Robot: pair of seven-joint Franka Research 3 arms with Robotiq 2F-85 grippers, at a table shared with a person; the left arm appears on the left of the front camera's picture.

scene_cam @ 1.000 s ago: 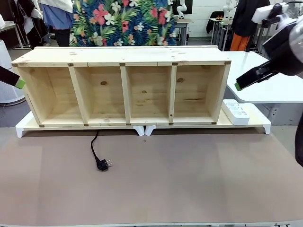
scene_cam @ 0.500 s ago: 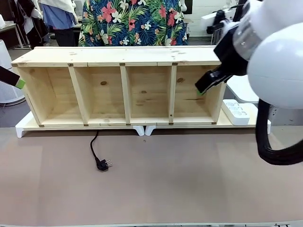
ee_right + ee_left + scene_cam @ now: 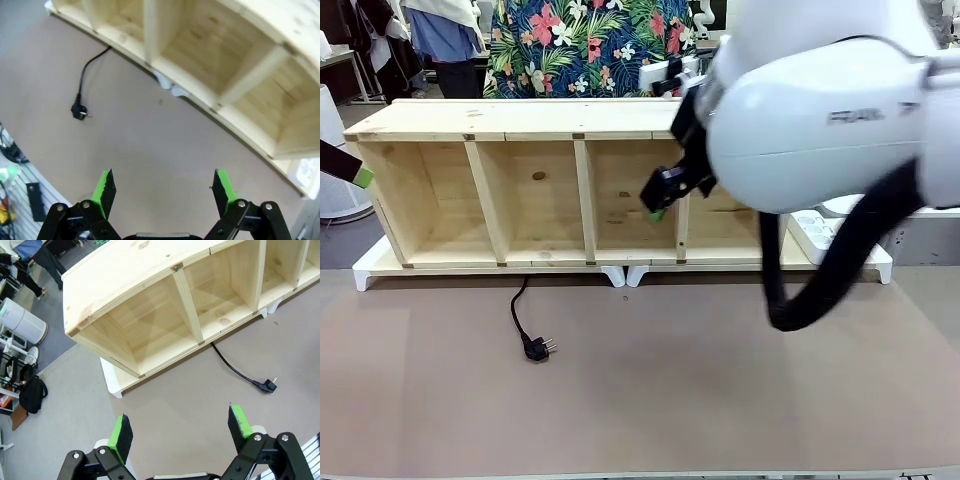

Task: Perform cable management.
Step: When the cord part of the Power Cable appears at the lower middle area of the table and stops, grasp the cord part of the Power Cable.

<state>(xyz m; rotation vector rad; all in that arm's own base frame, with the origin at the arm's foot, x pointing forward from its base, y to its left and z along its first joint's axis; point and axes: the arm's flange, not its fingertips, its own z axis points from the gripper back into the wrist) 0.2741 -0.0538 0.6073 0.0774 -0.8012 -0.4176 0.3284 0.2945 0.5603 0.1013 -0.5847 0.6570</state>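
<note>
The cable (image 3: pixel 517 312) is a thin black cord that comes out from under the wooden shelf (image 3: pixel 520 120) and ends in a round two-prong plug (image 3: pixel 538 348) lying on the brown table. My right gripper (image 3: pixel 658 205) hangs in front of the shelf's third compartment, well above and to the right of the plug. In the right wrist view the right gripper (image 3: pixel 164 187) is open and holds nothing, with the cable (image 3: pixel 86 67) and plug (image 3: pixel 79 111) far off at upper left. My left gripper (image 3: pixel 179 426) is open and holds nothing, high above the table, with the plug (image 3: pixel 270 385) to its right.
The long four-compartment shelf stands on white risers (image 3: pixel 626 274) across the far half of the table. A white power strip (image 3: pixel 813 236) lies at its right end, partly behind my right arm's black hose (image 3: pixel 820 270). A person in a floral shirt (image 3: pixel 590 45) stands behind the shelf.
My right arm has swung from the far right to the left across the shelf front, its gripper still open. The left gripper and the cable have not moved.
</note>
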